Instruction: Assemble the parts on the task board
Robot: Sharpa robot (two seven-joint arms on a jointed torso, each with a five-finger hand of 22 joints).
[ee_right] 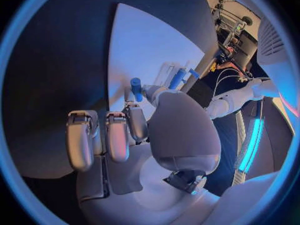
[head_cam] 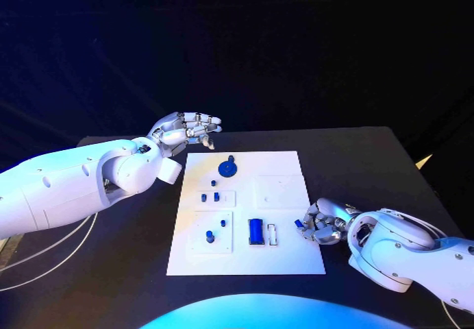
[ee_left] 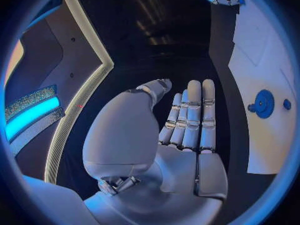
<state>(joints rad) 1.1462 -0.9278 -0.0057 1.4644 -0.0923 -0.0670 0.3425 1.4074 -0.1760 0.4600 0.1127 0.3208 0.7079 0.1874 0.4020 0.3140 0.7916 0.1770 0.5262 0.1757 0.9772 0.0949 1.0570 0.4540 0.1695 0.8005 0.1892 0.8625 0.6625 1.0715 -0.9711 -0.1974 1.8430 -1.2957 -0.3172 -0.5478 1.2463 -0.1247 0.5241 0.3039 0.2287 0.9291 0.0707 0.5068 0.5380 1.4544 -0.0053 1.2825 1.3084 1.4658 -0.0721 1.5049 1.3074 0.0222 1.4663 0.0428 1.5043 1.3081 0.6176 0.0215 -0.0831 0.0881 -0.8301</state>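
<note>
Smooth white task board (head_cam: pixel 281 257) lies flat on the matte black table (head_cam: pixel 366 157), and there's a toothed blue gear (head_cam: pixel 227 168) near its far edge, small blue pegs (head_cam: pixel 210 197) standing in a square recess, a long blue bar (head_cam: pixel 256 232) lying flat in its slot. Right hand (head_cam: pixel 321 223), silver and glossy, pinches a small blue cylinder (ee_right: pixel 135 88) at the board's right edge. Left hand (head_cam: pixel 185 129) hovers beyond the far-left corner, fingers apart, holding nothing.

matt white task board (head_cam: pixel 281 257), glossy fingers (ee_right: pixel 117 135)
</note>
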